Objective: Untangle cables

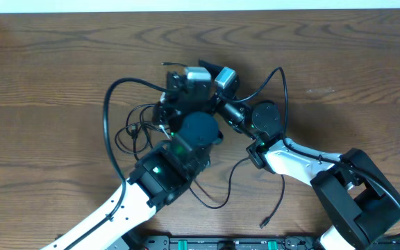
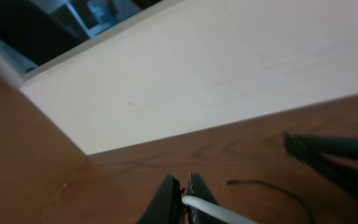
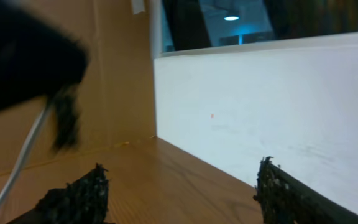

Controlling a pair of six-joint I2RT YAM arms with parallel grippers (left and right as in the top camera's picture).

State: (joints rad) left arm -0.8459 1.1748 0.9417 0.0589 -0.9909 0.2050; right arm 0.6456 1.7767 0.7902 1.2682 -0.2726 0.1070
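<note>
Cables (image 1: 134, 130) in black lie in a loose tangle on the table (image 1: 40, 69), left of the left gripper (image 2: 182, 190), whose claw is pinched tight on a white cord (image 2: 216, 213). Just right of the left gripper, the right gripper (image 3: 182, 167) stands wide, holding nothing. If it closes off-line, it may miss the thin cord or strike the left gripper. A hard pull could slip the cord free or tighten the tangle.

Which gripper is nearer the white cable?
Left. The left gripper is shut on the white cable. The right gripper stands open, with the cable off to the side of its fingers, not between them.
</note>
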